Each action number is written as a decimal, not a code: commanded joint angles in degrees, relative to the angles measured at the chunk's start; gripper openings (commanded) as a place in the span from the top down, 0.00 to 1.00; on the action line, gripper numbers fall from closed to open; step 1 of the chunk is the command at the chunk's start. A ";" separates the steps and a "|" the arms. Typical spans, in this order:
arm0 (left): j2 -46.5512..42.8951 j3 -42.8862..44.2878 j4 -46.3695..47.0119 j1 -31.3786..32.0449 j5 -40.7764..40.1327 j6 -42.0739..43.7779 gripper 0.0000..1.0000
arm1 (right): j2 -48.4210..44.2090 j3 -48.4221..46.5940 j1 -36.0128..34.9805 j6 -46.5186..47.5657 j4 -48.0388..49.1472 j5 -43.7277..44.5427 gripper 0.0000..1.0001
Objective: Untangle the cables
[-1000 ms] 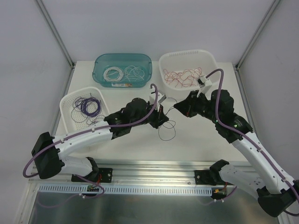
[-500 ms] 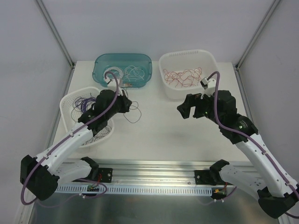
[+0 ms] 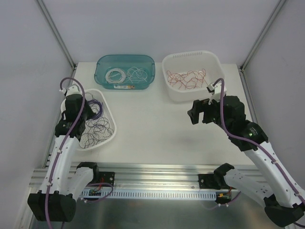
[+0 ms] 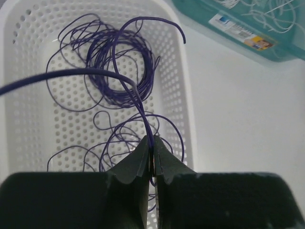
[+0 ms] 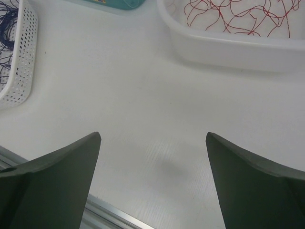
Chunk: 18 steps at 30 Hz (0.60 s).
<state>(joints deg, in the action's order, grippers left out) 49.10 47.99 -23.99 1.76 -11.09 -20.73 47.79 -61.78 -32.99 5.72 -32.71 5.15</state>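
Observation:
The cables lie sorted by colour. The dark purple cables point(image 4: 124, 67) point(image 3: 93, 114) fill a perforated white basket point(image 3: 110, 130) point(image 4: 183, 109) at the left. My left gripper point(image 3: 80, 123) point(image 4: 152, 139) hangs over that basket, shut on one purple wire point(image 4: 142, 112) that arches up from its tips. Red cables point(image 3: 188, 78) point(image 5: 233, 14) lie in a white tub point(image 3: 167, 90), and white cables point(image 3: 125, 74) in a teal bin point(image 3: 101, 81). My right gripper point(image 3: 198, 117) point(image 5: 152, 136) stands open above the bare table, with nothing between its fingers.
The teal bin point(image 4: 248, 24) and the white tub point(image 5: 224, 50) stand along the far edge. The perforated basket point(image 5: 21, 52) sits at the left edge. An aluminium rail point(image 3: 157, 168) runs along the near edge. Slanted frame posts rise at both far corners.
My left arm has swung from the table's middle to over the left basket, carrying a purple wire. My right gripper has opened, let go of the wire and drawn back to the right.

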 commanded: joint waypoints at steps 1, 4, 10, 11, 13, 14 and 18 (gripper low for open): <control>0.64 -2.02 -5.89 -3.67 -1.48 1.05 0.94 | -0.59 -1.24 -0.23 2.19 -0.42 1.97 0.03; 0.56 -3.33 -8.18 -4.48 0.10 0.17 0.62 | -0.68 -1.33 -0.23 2.19 -0.69 3.37 0.03; -4.00 -2.99 -10.10 -4.66 1.60 2.71 0.01 | -0.33 -2.20 -0.32 0.79 -2.70 5.40 0.03; -4.54 -2.55 -10.46 -4.66 1.60 3.32 0.01 | -0.24 -2.47 -0.23 0.44 -2.97 5.57 0.03; -6.11 -1.06 -12.04 -4.75 2.56 4.64 0.01 | -0.07 -2.91 -0.23 -0.53 -3.67 5.84 0.03; -6.82 -0.53 -12.40 -4.66 3.44 5.00 0.01 | 0.11 -3.08 -0.32 -0.79 -4.03 5.93 0.03; -10.33 3.59 -15.99 -4.31 6.61 6.49 0.01 | -0.24 -3.26 -0.23 -2.55 -5.52 9.78 0.03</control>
<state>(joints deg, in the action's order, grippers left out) 41.21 46.98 -36.84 -2.68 -7.68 -16.86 48.10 -62.22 -32.99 5.10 -36.88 10.94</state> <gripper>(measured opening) 0.990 0.969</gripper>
